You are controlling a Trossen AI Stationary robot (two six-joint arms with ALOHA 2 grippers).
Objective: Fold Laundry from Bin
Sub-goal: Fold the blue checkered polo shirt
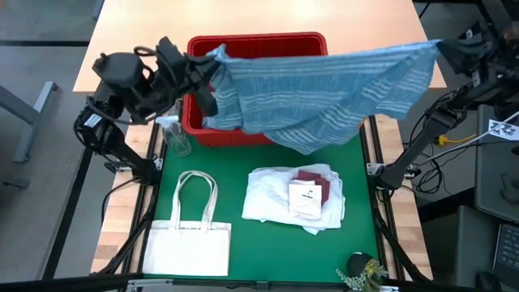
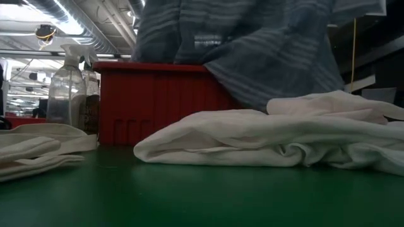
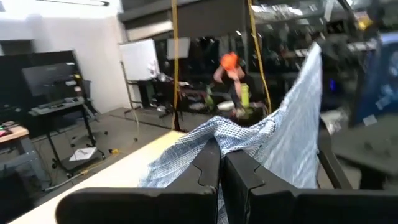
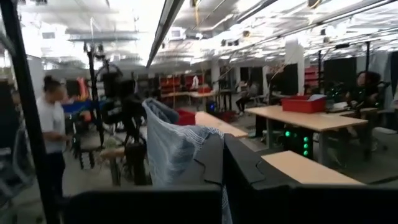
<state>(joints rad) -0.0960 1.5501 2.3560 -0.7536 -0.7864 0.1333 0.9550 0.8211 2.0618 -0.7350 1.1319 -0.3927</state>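
Both grippers [image 1: 212, 63] [image 1: 439, 49] pinch the striped cloth [image 1: 324, 85] over the bin [image 1: 195, 122]; its sagging middle could snag.

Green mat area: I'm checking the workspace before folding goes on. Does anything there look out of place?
A clear spray bottle stands beside the red bin at the mat's edge, odd among laundry. On the crumpled white garment lies a maroon piece with a small folded white cloth on it.

Desk [image 1: 268, 243], green mat surface, carries: red bin [image 1: 195, 126] at the far edge, spray bottle [image 1: 174, 138] beside it, white tote bag [image 1: 190, 235], white garment pile [image 1: 272, 199].
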